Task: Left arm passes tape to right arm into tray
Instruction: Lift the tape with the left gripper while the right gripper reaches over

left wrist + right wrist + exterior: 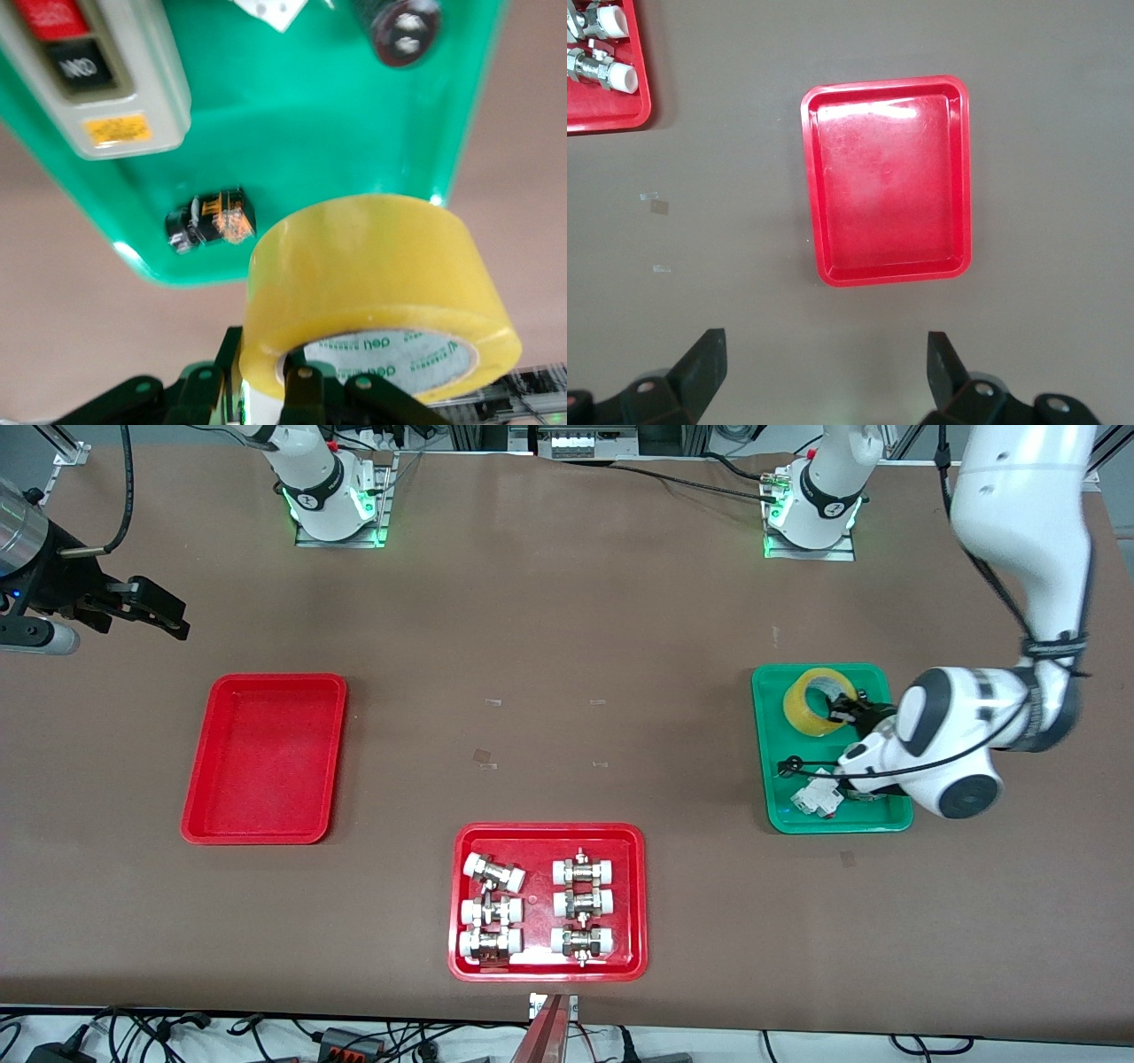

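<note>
The yellow tape is tilted over the end of the green tray that lies farther from the front camera. My left gripper is shut on the tape's wall, one finger inside the pale core and one outside. In the left wrist view the tape fills the space just above the gripper. My right gripper is open and empty, up in the air at the right arm's end of the table; it also shows in the right wrist view. The plain red tray lies empty on the table and also shows in the right wrist view.
The green tray also holds a grey switch box, a small black part and a black cylinder. A red tray of white-capped fittings lies near the table's front edge, and its corner shows in the right wrist view.
</note>
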`<action>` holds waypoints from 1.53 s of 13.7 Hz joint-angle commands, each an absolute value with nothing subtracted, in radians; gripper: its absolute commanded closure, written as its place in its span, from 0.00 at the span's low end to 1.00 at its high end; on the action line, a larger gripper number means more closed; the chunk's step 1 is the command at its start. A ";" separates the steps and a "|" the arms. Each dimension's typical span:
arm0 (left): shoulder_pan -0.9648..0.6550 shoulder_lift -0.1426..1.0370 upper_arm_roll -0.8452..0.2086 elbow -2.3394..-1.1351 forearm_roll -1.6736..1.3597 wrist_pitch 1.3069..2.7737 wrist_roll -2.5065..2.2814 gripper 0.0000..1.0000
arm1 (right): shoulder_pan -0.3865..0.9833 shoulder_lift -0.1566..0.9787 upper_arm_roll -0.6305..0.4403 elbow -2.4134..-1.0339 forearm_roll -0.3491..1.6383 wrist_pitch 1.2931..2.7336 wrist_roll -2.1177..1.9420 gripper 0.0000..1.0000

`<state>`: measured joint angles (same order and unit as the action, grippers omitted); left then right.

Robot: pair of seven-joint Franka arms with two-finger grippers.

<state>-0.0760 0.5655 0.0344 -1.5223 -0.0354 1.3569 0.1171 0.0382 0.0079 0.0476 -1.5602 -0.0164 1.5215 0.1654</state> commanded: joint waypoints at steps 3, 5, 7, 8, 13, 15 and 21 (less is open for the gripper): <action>-0.113 0.561 0.025 -1.163 -0.057 1.022 0.201 1.00 | 0.031 0.017 0.046 -1.542 -0.006 1.506 0.170 0.00; -0.124 0.557 0.018 -1.054 -0.090 0.953 0.189 1.00 | 0.019 0.018 0.032 -1.534 -0.002 1.511 0.161 0.00; -0.161 0.543 0.018 -1.029 -0.162 0.991 0.186 1.00 | 0.002 0.028 0.014 -1.529 0.060 1.506 0.155 0.00; -0.181 0.543 0.020 -1.020 -0.198 1.055 0.166 1.00 | -0.002 0.026 0.006 -1.529 0.080 1.508 0.155 0.00; -0.340 0.636 0.023 -1.031 -0.410 1.401 0.025 0.99 | 0.009 0.072 0.011 -1.535 0.081 1.505 0.158 0.00; -0.400 0.693 0.025 -1.031 -0.471 1.541 -0.117 0.99 | 0.011 0.083 0.015 -1.543 0.083 1.485 0.118 0.00; -0.564 0.775 0.023 -1.035 -0.474 1.851 -0.472 0.99 | 0.038 0.162 0.017 -1.542 0.423 1.462 0.034 0.00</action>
<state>-0.5548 0.7752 0.0134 -1.0535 -0.4479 1.8377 -0.4258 0.0208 0.1296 0.0169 -1.5591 0.3442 1.4701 0.0636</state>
